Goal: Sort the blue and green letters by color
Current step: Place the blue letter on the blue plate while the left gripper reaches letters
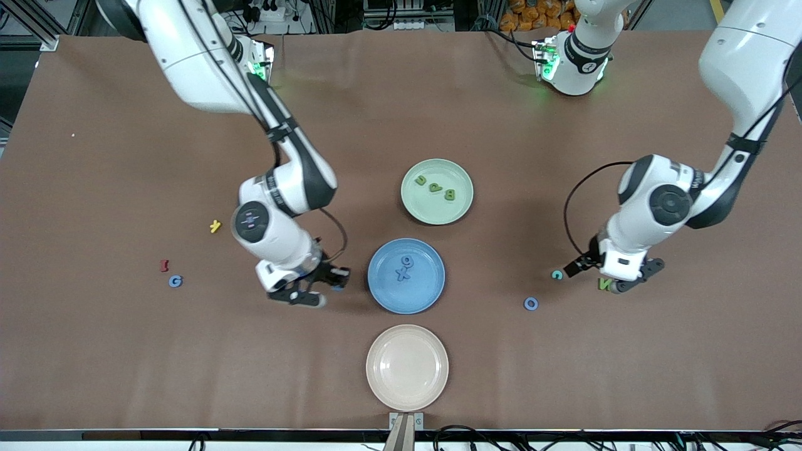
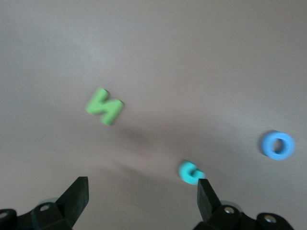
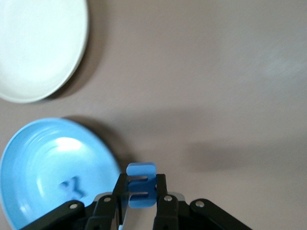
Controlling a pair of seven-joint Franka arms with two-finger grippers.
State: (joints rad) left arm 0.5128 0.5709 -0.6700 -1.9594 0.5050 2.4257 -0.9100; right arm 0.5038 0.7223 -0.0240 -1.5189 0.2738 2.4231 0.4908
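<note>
My right gripper (image 1: 331,287) is shut on a blue letter E (image 3: 141,184), well over the table beside the blue plate (image 1: 382,294). That plate holds a blue X (image 1: 404,274) and a small blue 9 (image 1: 406,260). The green plate (image 1: 460,207) carries three olive green letters (image 1: 449,194). My left gripper (image 1: 598,280) stands open well above the table, with the green N (image 2: 104,106) ahead of its fingers (image 2: 76,194). A blue O (image 1: 531,304) and a blue G (image 1: 175,281) lie loose on the table.
A teal letter (image 2: 191,171) lies below one left fingertip. A beige plate (image 1: 407,367) sits nearest the front camera. A dark red letter (image 1: 165,265) and a yellow letter (image 1: 215,226) lie toward the right arm's end.
</note>
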